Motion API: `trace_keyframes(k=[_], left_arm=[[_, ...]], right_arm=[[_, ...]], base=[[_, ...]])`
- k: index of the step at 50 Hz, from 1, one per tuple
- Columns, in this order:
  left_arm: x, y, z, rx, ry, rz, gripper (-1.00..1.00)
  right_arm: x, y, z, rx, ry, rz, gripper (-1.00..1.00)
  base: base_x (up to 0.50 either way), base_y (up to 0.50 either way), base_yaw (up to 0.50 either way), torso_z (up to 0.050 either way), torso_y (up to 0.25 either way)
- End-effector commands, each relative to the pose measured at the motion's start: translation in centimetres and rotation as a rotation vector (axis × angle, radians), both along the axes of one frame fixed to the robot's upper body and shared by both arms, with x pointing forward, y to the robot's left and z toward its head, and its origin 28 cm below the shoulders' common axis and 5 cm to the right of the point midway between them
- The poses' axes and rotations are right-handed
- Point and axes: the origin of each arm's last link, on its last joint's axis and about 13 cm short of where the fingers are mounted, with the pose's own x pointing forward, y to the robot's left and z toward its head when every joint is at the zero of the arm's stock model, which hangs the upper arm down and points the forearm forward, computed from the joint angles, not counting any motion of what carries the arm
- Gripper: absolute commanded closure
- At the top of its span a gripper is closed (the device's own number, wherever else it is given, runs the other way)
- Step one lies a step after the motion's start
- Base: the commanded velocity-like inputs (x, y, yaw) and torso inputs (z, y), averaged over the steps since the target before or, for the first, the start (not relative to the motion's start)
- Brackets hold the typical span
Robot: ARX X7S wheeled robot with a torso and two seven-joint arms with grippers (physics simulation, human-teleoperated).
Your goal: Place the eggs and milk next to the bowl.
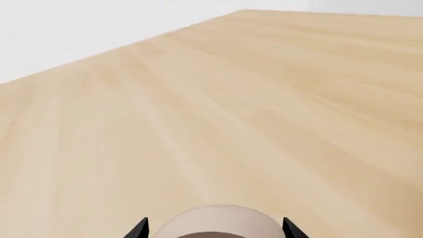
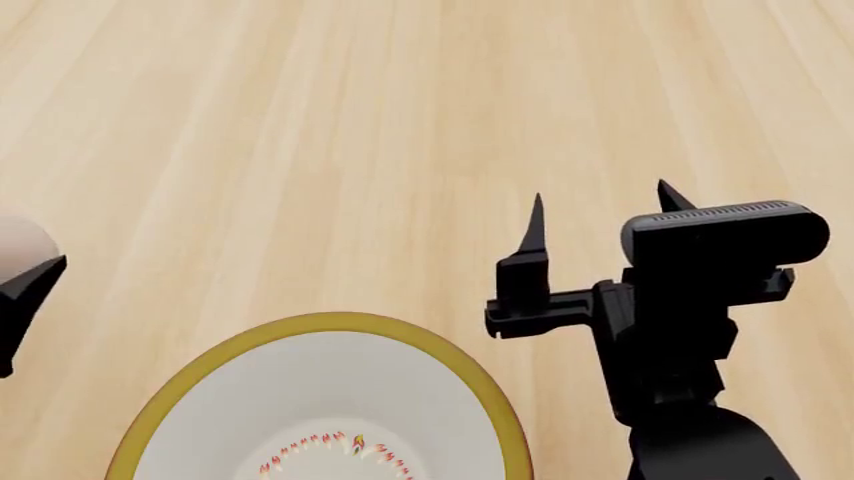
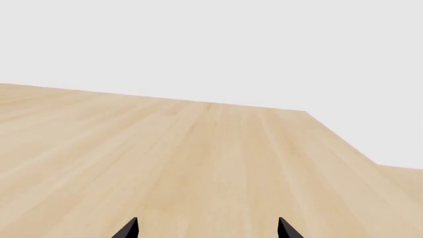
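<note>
Egg (image 1: 218, 222), the pale beige-grey one, sits between the left gripper (image 1: 215, 229) fingertips, apparently gripped and carried above the wooden table (image 1: 251, 109); in the head view it shows at the far left edge, left of the bowl (image 2: 487, 395). Right gripper (image 2: 601, 215) hangs spread wide with nothing in it, just right of the bowl. Milk and the second egg are out of sight. Released from height, the smooth egg would likely roll away.
</note>
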Motion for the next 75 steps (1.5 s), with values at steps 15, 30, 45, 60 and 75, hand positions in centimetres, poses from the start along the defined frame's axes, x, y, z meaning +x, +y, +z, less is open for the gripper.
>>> trace_keyframes(k=[15, 30, 45, 60, 75], left_arm=[[-1.1, 0.6, 0.8, 0.109, 0.046, -0.243, 1.00], [-0.8, 0.2, 1.2, 0.208, 0.124, -0.317, 1.00], [-1.4, 0.3, 1.3, 0.287, 0.127, -0.389, 1.00], [-0.5, -0.6, 1.1, 0.314, 0.121, -0.436, 1.00], [0.3, -1.3, 0.5, 0.331, 0.139, -0.475, 1.00]], right_arm=[[0.1, 0.1, 0.3, 0.007, -0.015, 0.003, -1.00], [0.1, -0.2, -0.1, 0.015, -0.013, -0.006, -1.00], [-0.1, -0.2, 0.2, 0.014, -0.022, -0.007, -1.00], [-0.3, -0.2, 0.3, 0.016, -0.026, -0.012, -1.00], [-0.5, -0.5, 0.4, 0.016, -0.027, -0.022, -1.00]], base=[[0.00, 0.00, 0.00, 0.000, 0.000], [0.00, 0.00, 0.00, 0.000, 0.000], [0.00, 0.00, 0.00, 0.000, 0.000], [0.00, 0.00, 0.00, 0.000, 0.000], [0.00, 0.00, 0.00, 0.000, 0.000]])
